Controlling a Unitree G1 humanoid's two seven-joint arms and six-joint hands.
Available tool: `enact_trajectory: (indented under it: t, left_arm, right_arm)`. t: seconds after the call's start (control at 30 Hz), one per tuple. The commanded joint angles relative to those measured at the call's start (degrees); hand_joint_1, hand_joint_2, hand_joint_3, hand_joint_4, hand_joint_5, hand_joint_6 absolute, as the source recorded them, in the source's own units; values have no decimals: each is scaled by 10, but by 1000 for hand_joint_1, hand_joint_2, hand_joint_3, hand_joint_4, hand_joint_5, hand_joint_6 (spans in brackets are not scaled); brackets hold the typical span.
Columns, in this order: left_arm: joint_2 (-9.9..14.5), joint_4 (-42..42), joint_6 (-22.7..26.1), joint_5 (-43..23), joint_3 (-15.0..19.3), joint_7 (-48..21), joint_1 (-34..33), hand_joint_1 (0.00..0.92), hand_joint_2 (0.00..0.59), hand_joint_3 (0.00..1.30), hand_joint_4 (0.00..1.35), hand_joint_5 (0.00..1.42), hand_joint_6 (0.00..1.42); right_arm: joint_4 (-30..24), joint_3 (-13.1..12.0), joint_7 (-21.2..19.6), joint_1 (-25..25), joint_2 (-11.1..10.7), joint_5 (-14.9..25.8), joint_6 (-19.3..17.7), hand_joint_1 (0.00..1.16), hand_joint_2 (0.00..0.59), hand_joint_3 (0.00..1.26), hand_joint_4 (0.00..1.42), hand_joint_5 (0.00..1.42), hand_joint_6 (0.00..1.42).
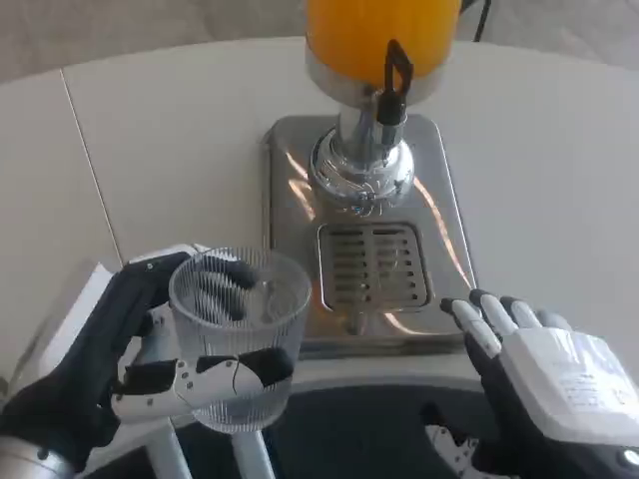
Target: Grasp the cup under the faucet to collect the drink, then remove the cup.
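Observation:
A clear ribbed cup (240,334) is held upright in my left hand (130,364) at the lower left, just left of the drip grate (372,264); the cup looks empty. The dispenser's orange juice tank (379,30) stands at the top centre, with a black tap lever (392,85) above the chrome spout column (361,165). My right hand (544,374) hovers at the lower right, by the front right corner of the steel base (290,180), fingers apart and holding nothing.
The white round table (150,140) spreads to the left and right of the dispenser. Its front edge curves just below the steel base, with a dark floor beneath. A seam in the tabletop runs down the left side.

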Motion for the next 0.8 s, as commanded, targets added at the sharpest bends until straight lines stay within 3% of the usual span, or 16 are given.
enact_trajectory:
  t: [0.03, 0.47, 0.8]
  left_arm:
    - [-3, 2, -17, 3, -6, 1, 6, 553, 42, 952, 1183, 1405, 1424]
    - [-9, 26, -14, 13, -39, 5, -22, 553, 42, 952, 1183, 1405, 1424]
    - [-75, 123, 6, 84, -107, 58, -141, 553, 42, 952, 1183, 1405, 1424]
  right_arm:
    - [0, 1, 0, -5, 4, -11, 4, 574, 465, 76, 0, 0, 0]
    - [8, 5, -2, -11, 21, -23, 10, 574, 465, 76, 0, 0, 0]
    - [9, -2, 27, -29, 13, -15, 10, 574, 465, 76, 0, 0, 0]
